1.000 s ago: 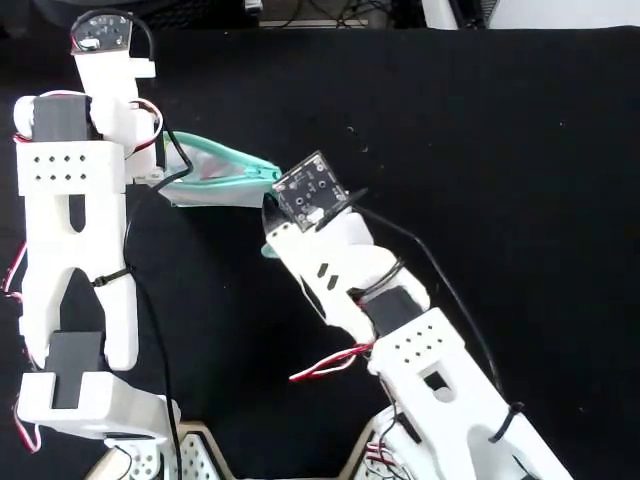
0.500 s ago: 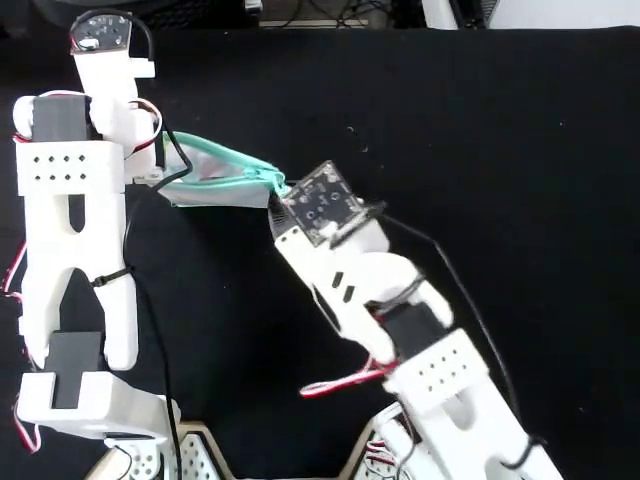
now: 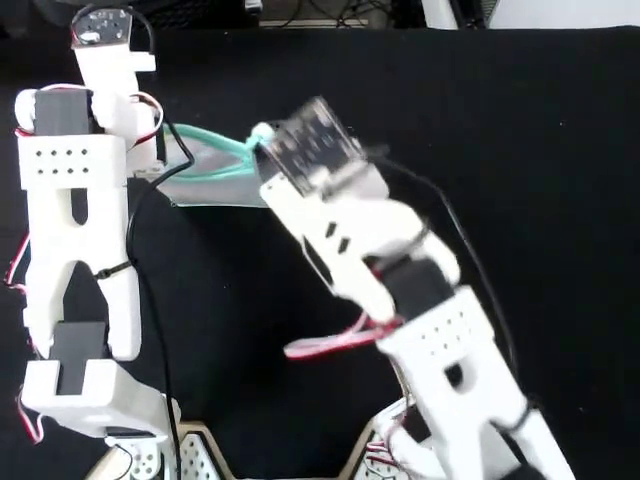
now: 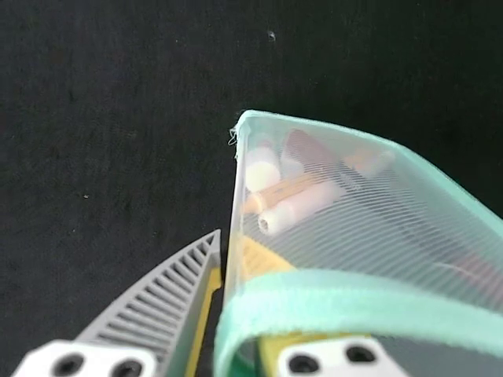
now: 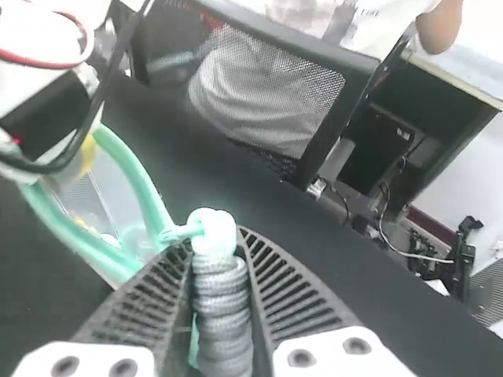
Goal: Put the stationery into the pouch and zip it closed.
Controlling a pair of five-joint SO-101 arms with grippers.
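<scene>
The pouch (image 3: 205, 165) is translucent with teal trim and lies at the back left of the black table. My left gripper (image 3: 160, 165) is shut on its left end. In the left wrist view the pouch (image 4: 354, 228) sits between the fingers (image 4: 157, 314), with several pens and markers (image 4: 302, 200) inside. My right gripper (image 3: 262, 140) is at the pouch's right end. The right wrist view has that gripper (image 5: 212, 259) shut on the grey braided zip pull (image 5: 220, 290), whose teal knot (image 5: 208, 228) ties to the pouch's trim (image 5: 134, 181).
The black table (image 3: 520, 130) stretches bare to the right of both arms. The arm bases stand at the front edge (image 3: 190, 450). A mesh chair back (image 5: 259, 86) and dark equipment (image 5: 377, 149) stand beyond the table's far edge.
My right gripper has risen with the zip pull, and the pouch's right end has gone up with it. The left arm has held still.
</scene>
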